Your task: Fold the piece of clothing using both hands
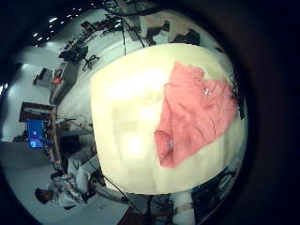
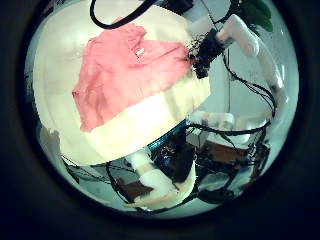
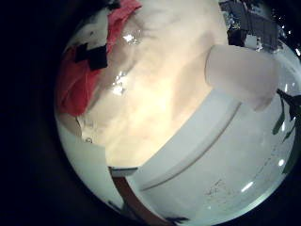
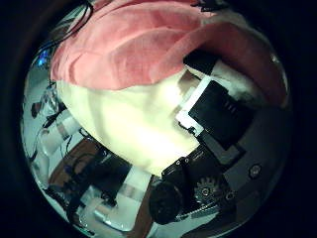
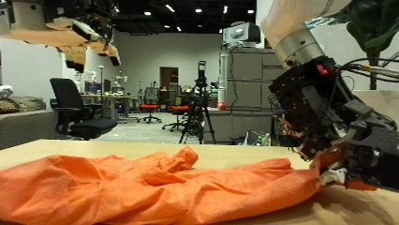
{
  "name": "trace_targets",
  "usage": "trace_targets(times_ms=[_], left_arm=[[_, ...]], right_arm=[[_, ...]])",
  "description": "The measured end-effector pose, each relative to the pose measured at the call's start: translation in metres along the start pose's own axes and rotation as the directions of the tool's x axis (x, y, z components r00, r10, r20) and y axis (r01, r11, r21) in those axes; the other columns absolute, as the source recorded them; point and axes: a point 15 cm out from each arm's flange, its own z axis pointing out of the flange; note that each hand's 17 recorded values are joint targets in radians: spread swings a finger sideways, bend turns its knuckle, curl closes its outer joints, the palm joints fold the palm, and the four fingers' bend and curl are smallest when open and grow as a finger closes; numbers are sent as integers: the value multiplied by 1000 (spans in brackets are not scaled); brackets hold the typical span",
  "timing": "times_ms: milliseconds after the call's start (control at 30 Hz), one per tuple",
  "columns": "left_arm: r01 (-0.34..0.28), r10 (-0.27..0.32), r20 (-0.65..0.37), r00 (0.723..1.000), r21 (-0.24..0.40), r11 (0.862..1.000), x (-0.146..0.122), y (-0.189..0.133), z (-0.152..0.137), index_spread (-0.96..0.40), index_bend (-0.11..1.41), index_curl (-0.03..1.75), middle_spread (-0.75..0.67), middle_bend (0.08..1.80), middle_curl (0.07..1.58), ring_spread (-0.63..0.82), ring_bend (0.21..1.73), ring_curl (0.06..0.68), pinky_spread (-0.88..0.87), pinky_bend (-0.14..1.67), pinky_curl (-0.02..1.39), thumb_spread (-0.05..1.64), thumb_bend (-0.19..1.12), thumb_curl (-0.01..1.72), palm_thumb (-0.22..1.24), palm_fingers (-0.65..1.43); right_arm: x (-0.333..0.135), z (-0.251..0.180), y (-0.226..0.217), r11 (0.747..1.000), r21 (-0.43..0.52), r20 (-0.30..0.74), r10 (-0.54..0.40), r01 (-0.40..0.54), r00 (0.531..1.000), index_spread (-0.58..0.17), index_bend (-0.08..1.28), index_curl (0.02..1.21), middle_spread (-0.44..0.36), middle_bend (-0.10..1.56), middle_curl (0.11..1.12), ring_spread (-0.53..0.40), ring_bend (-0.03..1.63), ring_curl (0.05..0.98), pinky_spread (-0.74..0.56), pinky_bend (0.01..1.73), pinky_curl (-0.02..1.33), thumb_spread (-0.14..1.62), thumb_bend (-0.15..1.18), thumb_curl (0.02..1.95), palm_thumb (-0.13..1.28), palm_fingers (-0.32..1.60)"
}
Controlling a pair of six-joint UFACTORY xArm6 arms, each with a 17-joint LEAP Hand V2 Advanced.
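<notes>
A salmon-orange garment (image 5: 150, 192) lies rumpled across the pale table (image 5: 362, 208). My right hand (image 5: 327, 141) is down at one end of the garment, and its fingers (image 5: 332, 174) curl onto the cloth's edge. In the right thumb side palm view the garment (image 4: 139, 45) fills the area near the palm, with a finger (image 4: 210, 107) bent over it. Seen from high above in the left palm views, the garment (image 1: 195, 112) is spread on the table (image 1: 122, 112). The right hand (image 2: 205, 55) is at the garment's (image 2: 125, 70) edge. My left hand shows raised above the table.
A table edge (image 3: 179, 155) runs close to my right hand. A white cylinder-shaped part (image 3: 240, 73) stands beside it. Office chairs (image 5: 72, 108) and tripods (image 5: 198, 103) stand on the floor behind the table, and bare tabletop (image 2: 130, 125) lies beside the garment.
</notes>
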Motion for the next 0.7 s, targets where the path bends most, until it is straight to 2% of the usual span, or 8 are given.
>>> trace_targets(times_ms=[200,433,700], left_arm=[[-4,4,1,1000,7,1000,2,2,-4,7,179,336,271,181,274,551,340,225,547,191,295,845,-32,319,15,-13],[0,0,3,1000,11,1000,-4,10,-7,7,181,341,265,179,275,550,345,228,547,190,293,849,-32,319,16,-11],[35,-35,-14,999,-28,999,-23,33,13,7,184,346,261,184,281,549,345,230,542,188,288,854,-32,318,16,-4]], right_arm=[[0,-41,14,998,68,-34,11,-9,999,-292,1018,850,-177,1232,888,-232,1342,723,-264,1331,701,956,60,779,1155,1074],[-36,-82,22,994,91,-77,-52,59,996,-285,1027,857,-173,1225,904,-231,1337,743,-249,1324,717,966,51,837,1165,1074],[-69,-155,7,971,214,-154,-75,107,985,-281,1024,860,-170,1224,917,-230,1329,757,-246,1310,731,975,32,890,1166,1077]])
